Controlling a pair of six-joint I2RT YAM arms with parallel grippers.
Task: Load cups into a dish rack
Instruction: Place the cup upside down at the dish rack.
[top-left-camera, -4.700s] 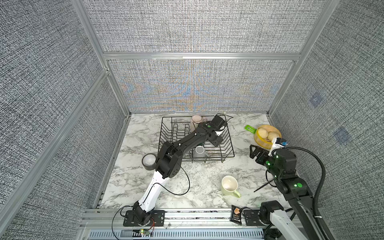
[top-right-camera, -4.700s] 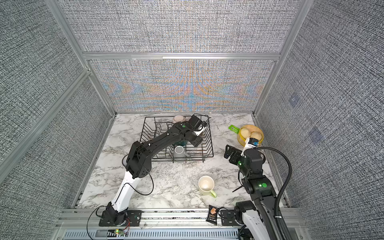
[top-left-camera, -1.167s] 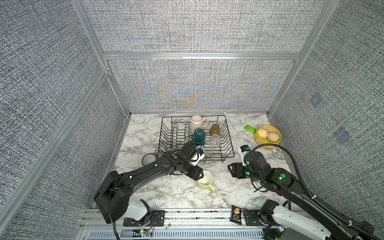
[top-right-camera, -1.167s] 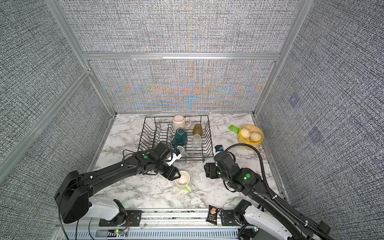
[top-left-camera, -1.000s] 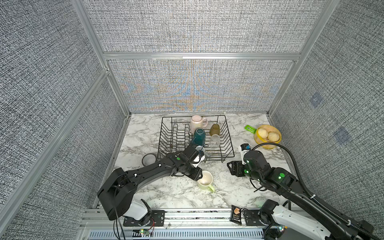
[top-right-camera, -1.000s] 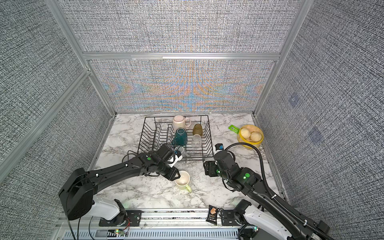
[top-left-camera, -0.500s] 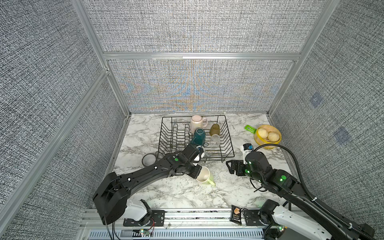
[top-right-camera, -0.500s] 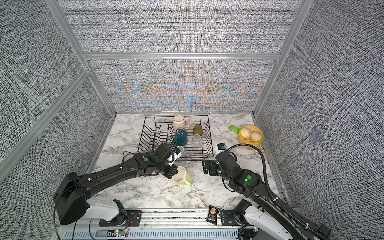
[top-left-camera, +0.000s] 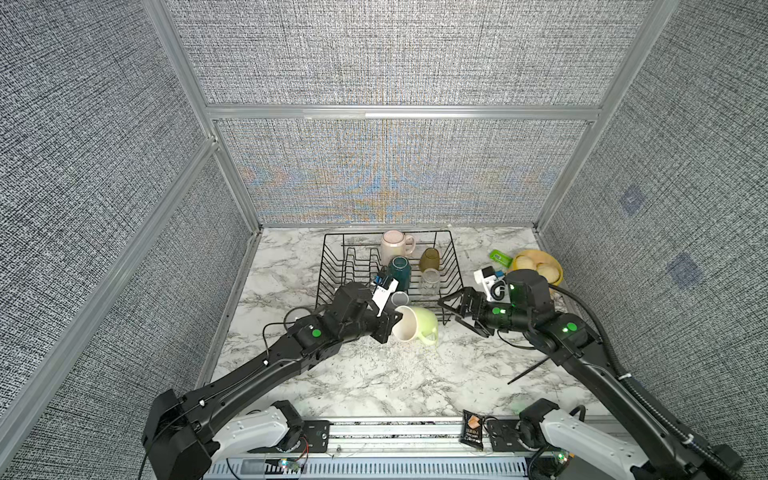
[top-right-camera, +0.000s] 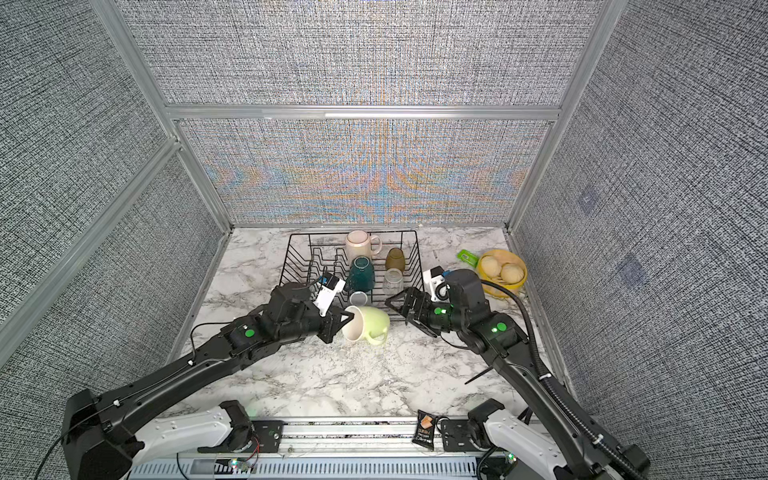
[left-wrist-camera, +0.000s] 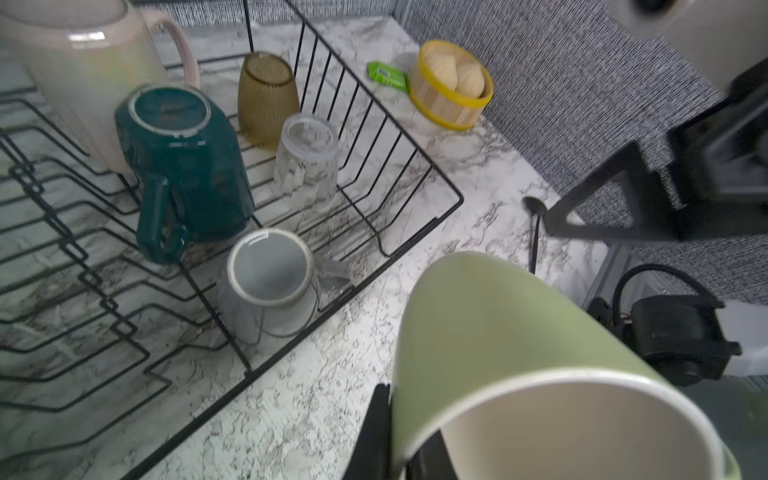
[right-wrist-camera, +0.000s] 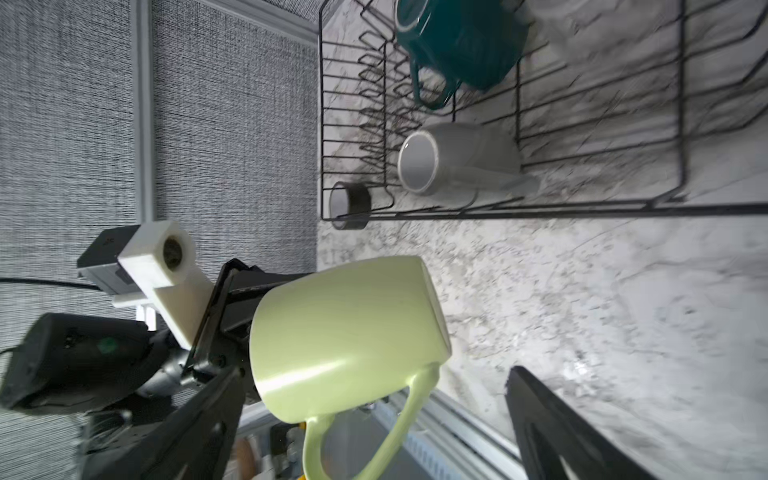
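Dish rack (top-left-camera: 349, 270): stood at the back of the marble counter; five of the six cups were inside it.
Left gripper (top-left-camera: 392, 326): fingers were clamped on the last cup's rim.
Right gripper (top-left-camera: 455, 313): fingers were spread wide and empty, just beside that cup.
Tall pale pink mug (top-left-camera: 394, 245): loaded at the rack's far edge.
Dark teal mug (top-left-camera: 400, 270): loaded, upside down.
Pale green mug (top-left-camera: 419, 328): the one left; it was held sideways just outside the rack's near edge, handle downward.
Grey mug (top-left-camera: 400, 298): loaded, upside down by the near edge.
Amber glass tumbler (top-left-camera: 430, 259): loaded, inverted.
Small clear glass (top-left-camera: 431, 280): loaded, inverted.
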